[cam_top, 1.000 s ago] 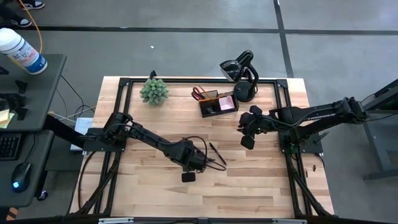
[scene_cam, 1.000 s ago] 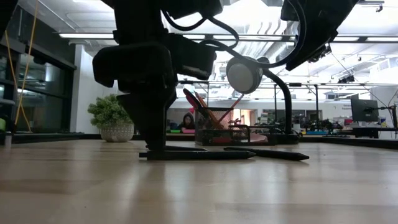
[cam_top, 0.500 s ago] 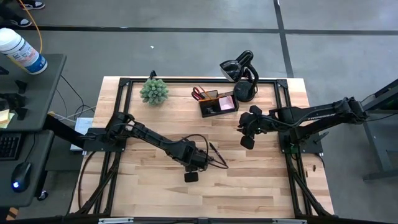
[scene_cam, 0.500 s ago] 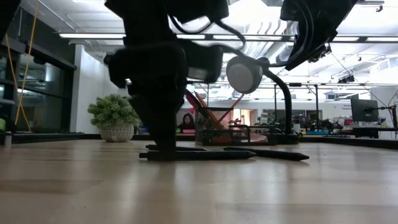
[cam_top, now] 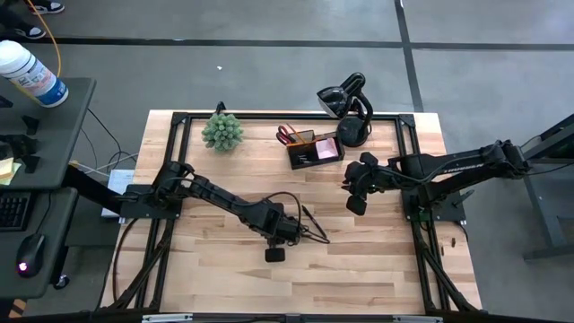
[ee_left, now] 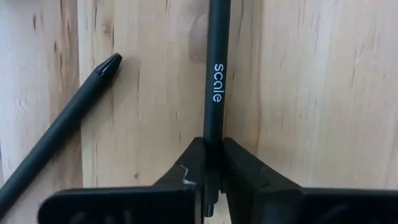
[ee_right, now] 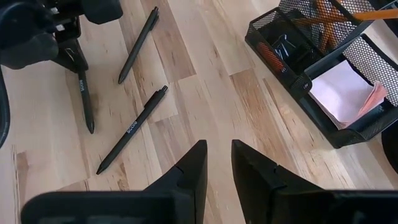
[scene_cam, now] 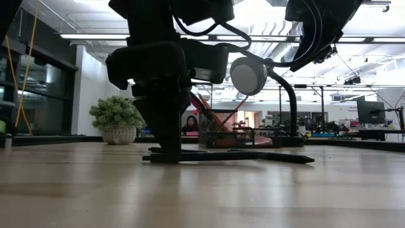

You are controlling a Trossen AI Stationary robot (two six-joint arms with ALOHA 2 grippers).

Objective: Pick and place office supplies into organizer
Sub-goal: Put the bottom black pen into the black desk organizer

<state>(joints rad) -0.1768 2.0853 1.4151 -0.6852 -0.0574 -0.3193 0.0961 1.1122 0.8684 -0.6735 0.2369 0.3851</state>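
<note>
Three black pens lie on the wooden table. My left gripper (cam_top: 285, 231) (scene_cam: 168, 147) points down over them, shut on the one marked "scale" (ee_left: 214, 93) (ee_right: 85, 102). A second pen (ee_left: 59, 134) (ee_right: 132, 129) lies beside it and a third (ee_right: 138, 45) a little farther off. The black mesh organizer (cam_top: 316, 148) (ee_right: 311, 74) stands near the far edge, holding the red-handled scissors (cam_top: 287, 135), orange pencils (ee_right: 348, 12) and the pink sticky-note pad (ee_right: 342, 93). My right gripper (cam_top: 350, 184) (ee_right: 219, 155) hovers open right of the pens, touching nothing. My left gripper pinches the "scale" pen between its two fingers (ee_left: 239, 171), on the barrel (ee_left: 212, 134) just beside the printed word. It comes from above, pointing down, with the fingers across the pen. The pen lies level at the table top (scene_cam: 209, 156); whether it is lifted I cannot tell.
A spiky green plant (cam_top: 221, 132) (scene_cam: 114, 120) stands at the far left. A black curved-neck stand device (cam_top: 350, 108) (scene_cam: 248, 76) stands just right of the organizer. A black frame (cam_top: 179, 121) runs round the table. Bare wood lies at the near side.
My left gripper has shifted a little toward the table's right, closer to the pens, still pointing down. The right arm has kept still.
</note>
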